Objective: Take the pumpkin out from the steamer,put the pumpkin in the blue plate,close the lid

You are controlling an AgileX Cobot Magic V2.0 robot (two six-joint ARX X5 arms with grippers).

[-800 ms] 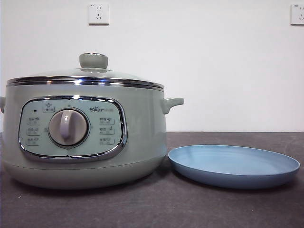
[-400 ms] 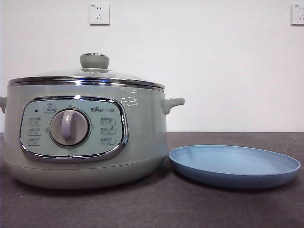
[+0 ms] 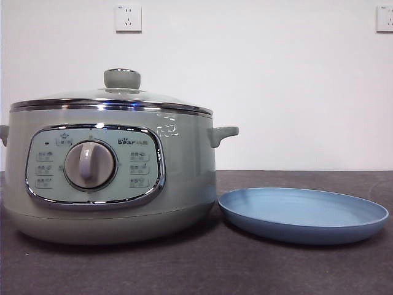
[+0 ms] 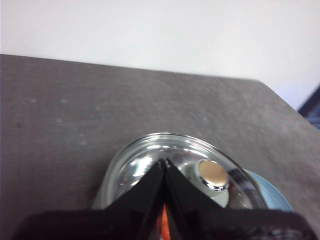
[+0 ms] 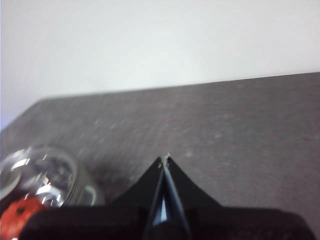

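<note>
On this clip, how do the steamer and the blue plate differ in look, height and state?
The steamer is pale sage green with a chrome-rimmed panel and dial; the blue plate is plain matte light blue. The steamer stands tall and deep; the plate is low and shallow. The steamer is covered by its glass lid; the plate lies open with nothing showing in it. Both are round and sit side by side on the dark table.

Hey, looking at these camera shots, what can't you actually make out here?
- The pumpkin: only an orange patch through the lid, cut off by the right wrist view's edge; hidden in the front view by the steamer wall.
- The blue plate: mostly hidden behind the lid in the left wrist view.
- The steamer's panel labels: too small to read.
- Both arms: outside the front view.
</note>
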